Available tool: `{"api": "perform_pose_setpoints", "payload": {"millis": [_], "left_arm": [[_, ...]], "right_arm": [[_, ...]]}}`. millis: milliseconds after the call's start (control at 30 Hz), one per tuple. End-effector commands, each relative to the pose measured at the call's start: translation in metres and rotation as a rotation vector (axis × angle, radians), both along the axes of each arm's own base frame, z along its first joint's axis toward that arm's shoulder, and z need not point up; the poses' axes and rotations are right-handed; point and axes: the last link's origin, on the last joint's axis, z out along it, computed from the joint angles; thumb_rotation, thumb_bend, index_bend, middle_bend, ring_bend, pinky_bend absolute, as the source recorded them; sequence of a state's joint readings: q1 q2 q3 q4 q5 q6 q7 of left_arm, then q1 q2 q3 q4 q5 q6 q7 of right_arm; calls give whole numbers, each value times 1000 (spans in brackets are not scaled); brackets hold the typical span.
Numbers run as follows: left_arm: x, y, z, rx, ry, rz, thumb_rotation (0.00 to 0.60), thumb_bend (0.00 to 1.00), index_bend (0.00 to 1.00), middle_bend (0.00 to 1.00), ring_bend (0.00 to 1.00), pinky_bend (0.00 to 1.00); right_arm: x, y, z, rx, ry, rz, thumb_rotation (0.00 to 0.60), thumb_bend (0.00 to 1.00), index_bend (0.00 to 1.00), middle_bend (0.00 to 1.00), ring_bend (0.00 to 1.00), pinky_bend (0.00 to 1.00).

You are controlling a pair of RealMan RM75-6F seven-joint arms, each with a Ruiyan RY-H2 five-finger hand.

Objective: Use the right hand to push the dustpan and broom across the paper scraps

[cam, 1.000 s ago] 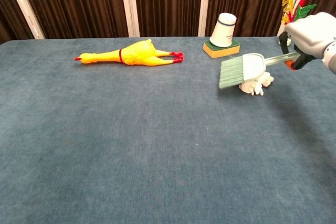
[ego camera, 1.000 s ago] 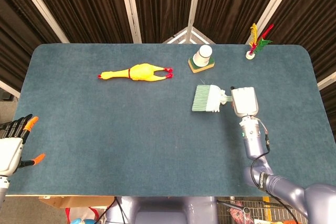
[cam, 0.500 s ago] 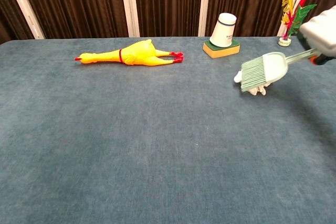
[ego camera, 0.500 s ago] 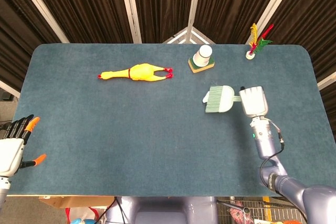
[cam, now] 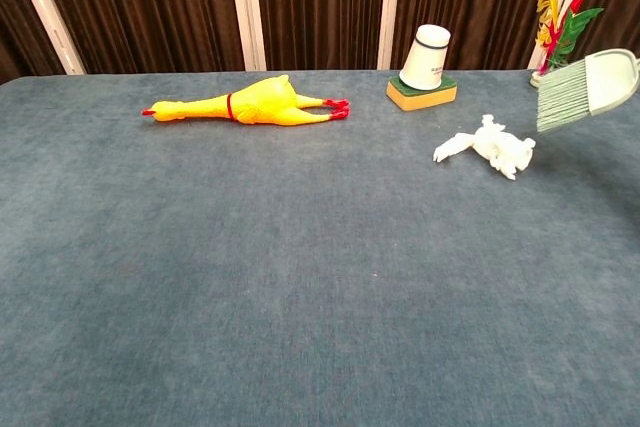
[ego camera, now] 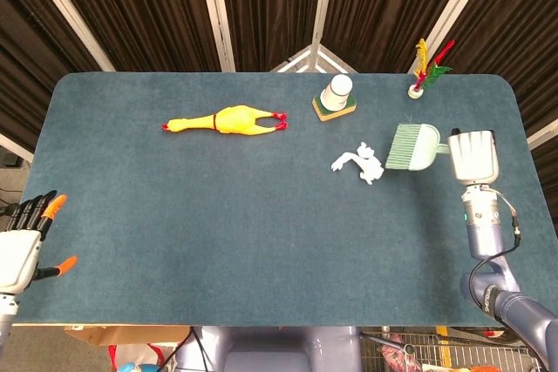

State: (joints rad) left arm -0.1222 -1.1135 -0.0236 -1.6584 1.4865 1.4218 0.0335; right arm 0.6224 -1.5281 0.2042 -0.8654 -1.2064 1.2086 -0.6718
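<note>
Broom lifted beside the paper scraps, near the desk's right edge.

My right robot hand [ego camera: 473, 156] gripped the broom [ego camera: 412, 146] by its handle, bristles raised just right of the paper scraps [ego camera: 358, 163] and apart from them. My left robot hand [ego camera: 22, 246] hung open over the desk's [ego camera: 174, 215] left edge, holding nothing. Bare desk lay wide toward the near side; the rubber chicken [ego camera: 225, 120] and the cup [ego camera: 336, 90] on its sponge [ego camera: 335, 110] stood farther back. I couldn't read the cup's label.
</note>
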Motion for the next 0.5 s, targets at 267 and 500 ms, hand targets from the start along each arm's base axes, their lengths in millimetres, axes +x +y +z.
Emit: {"api": "perform_pose_setpoints", "payload": {"millis": [267, 500], "left_arm": [[1, 2, -3, -9, 2, 0, 600, 0, 0, 0, 0, 0], [-1, 1, 1, 1, -11, 6, 600, 0, 0, 0, 0, 0]], "right_arm": [[79, 3, -30, 108, -74, 195, 600, 581, 741, 952, 960, 830], [104, 5, -78, 194, -72, 182, 600, 581, 741, 952, 960, 830]]}}
